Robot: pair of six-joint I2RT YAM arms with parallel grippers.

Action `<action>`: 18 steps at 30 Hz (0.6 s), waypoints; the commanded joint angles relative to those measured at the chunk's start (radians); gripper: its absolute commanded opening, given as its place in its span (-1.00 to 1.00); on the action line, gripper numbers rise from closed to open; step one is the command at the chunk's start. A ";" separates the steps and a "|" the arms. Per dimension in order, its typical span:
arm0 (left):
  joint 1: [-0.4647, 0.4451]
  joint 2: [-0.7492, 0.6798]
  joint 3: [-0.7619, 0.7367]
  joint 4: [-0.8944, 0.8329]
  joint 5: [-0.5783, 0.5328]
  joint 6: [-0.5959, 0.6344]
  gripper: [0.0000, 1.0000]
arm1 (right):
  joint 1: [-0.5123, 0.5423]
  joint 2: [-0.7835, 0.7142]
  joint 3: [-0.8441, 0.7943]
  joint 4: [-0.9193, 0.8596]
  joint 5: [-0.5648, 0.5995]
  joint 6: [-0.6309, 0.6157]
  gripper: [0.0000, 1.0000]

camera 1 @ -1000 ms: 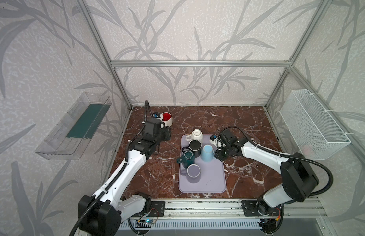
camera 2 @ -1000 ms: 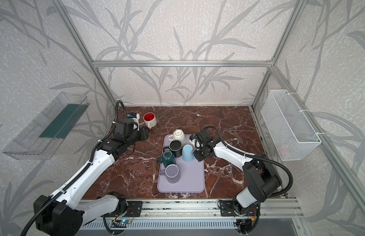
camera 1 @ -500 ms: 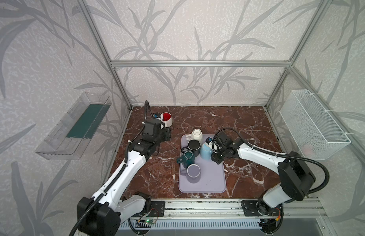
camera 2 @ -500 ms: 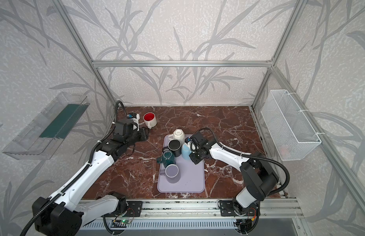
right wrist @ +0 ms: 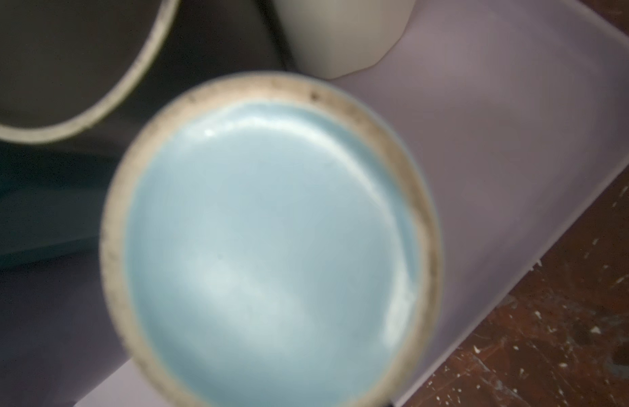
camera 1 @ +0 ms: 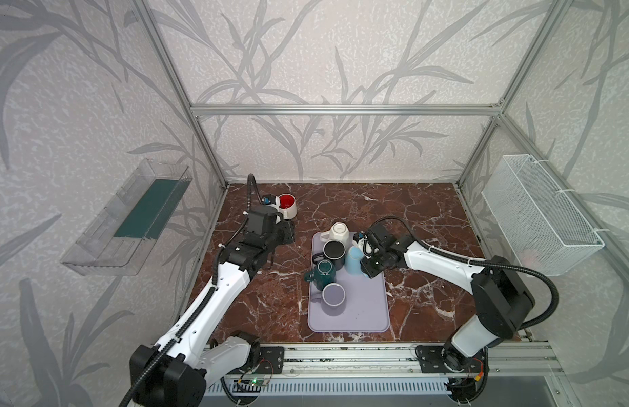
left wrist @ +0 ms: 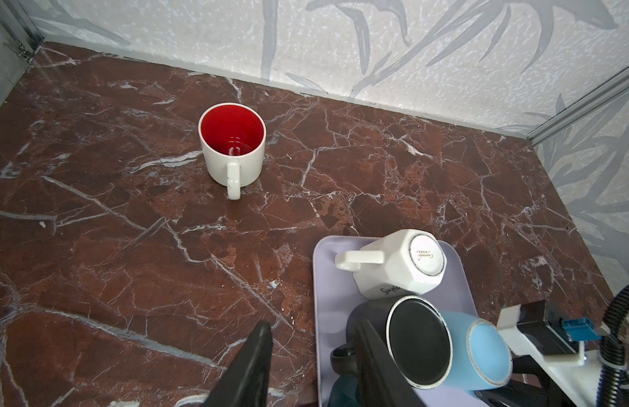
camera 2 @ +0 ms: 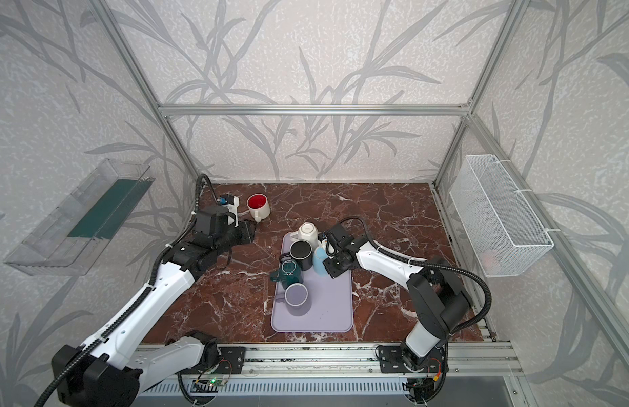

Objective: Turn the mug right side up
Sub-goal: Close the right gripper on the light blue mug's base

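Note:
A light blue mug (camera 1: 353, 259) (camera 2: 319, 259) stands level at the back right of the lavender tray (camera 1: 362, 310), bottom up. Its unglazed base ring fills the right wrist view (right wrist: 271, 246). In the left wrist view the light blue mug (left wrist: 482, 349) rests against a black mug. My right gripper (camera 1: 368, 262) (camera 2: 332, 263) presses on its right side, part open; its fingers are hidden. My left gripper (camera 1: 286, 234) (left wrist: 313, 326) hovers open over the table, left of the tray, holding nothing.
The tray also carries a white mug (camera 1: 338, 232) bottom up, a black mug (camera 1: 333, 252), a teal mug (camera 1: 323, 271) and a lavender mug (camera 1: 332, 296). A red-lined white mug (camera 1: 287, 206) stands upright at the back left. A wire basket (camera 1: 538, 218) hangs on the right wall.
My right gripper has moved left toward the other mugs, and the light blue mug has slid a little left, still standing bottom up. The left arm has not moved.

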 commanded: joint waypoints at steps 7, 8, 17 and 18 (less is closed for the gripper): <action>-0.007 -0.018 0.000 -0.020 -0.013 -0.025 -0.16 | 0.009 0.034 0.037 -0.043 0.046 0.030 -0.68; -0.007 -0.019 0.001 -0.021 -0.013 -0.028 -0.16 | 0.008 0.034 0.040 -0.044 0.047 0.033 -0.73; -0.015 -0.036 -0.014 -0.014 0.011 -0.068 -0.15 | 0.003 0.019 0.091 -0.086 0.004 0.037 -1.00; -0.017 -0.043 -0.018 -0.008 0.015 -0.076 -0.15 | 0.000 0.010 0.095 -0.088 -0.007 0.040 -1.00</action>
